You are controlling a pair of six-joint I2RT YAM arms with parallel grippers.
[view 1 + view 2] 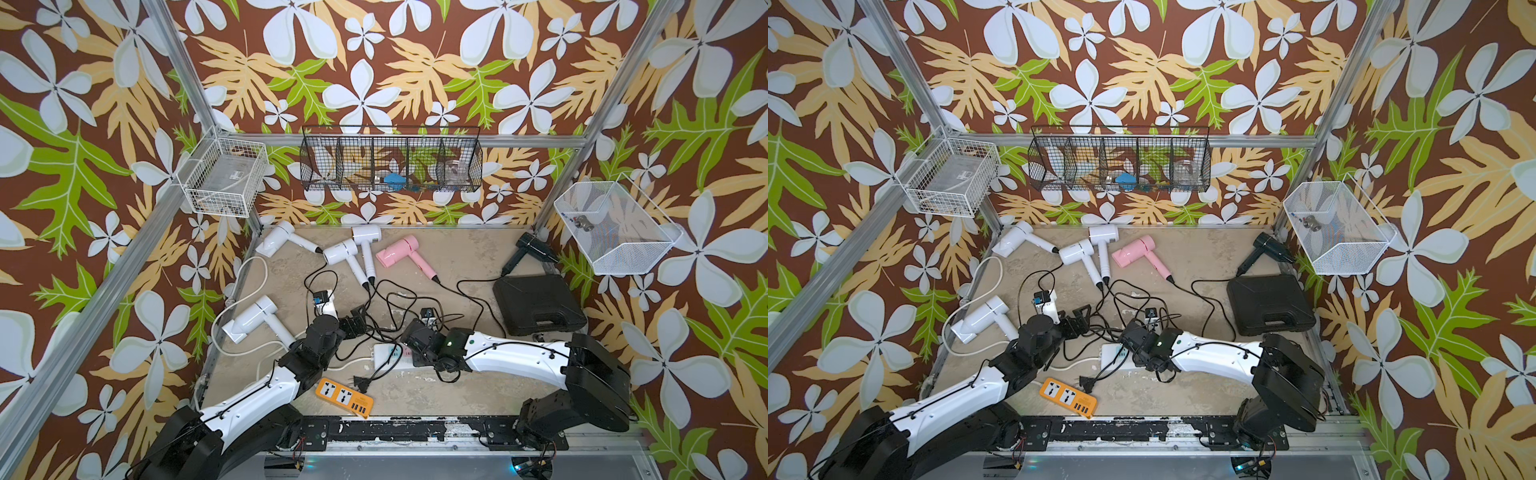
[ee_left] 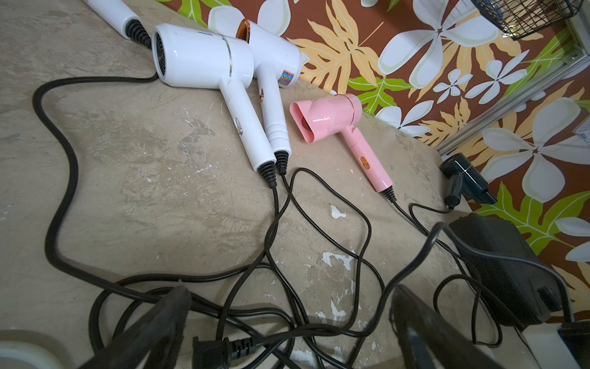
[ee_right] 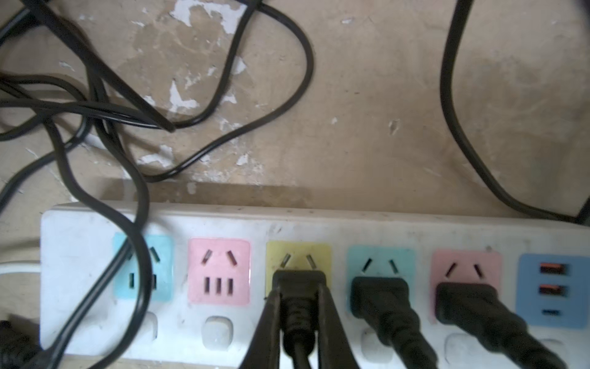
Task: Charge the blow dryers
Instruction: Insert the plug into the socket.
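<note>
Six dryers [image 1: 341, 252] lie across the far half and left edge of the table [image 1: 436, 249], cords [image 3: 448, 102] tangled mid-table. Right gripper [image 3: 299, 289] pinches a plug [image 3: 298, 278] at — seemingly in — the yellow socket [image 3: 298, 252] of the strip [image 3: 79, 255]; left gripper [image 2: 290, 297] hangs spread wide over loose cords, empty.

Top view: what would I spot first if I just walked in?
Probably the small pink plastic blow dryer, lying near the back of the beige table. Then the messy tangle of thin black cords in the middle. Up close, the right gripper pinches a black plug at the yellow socket of the long white power strip.
</note>
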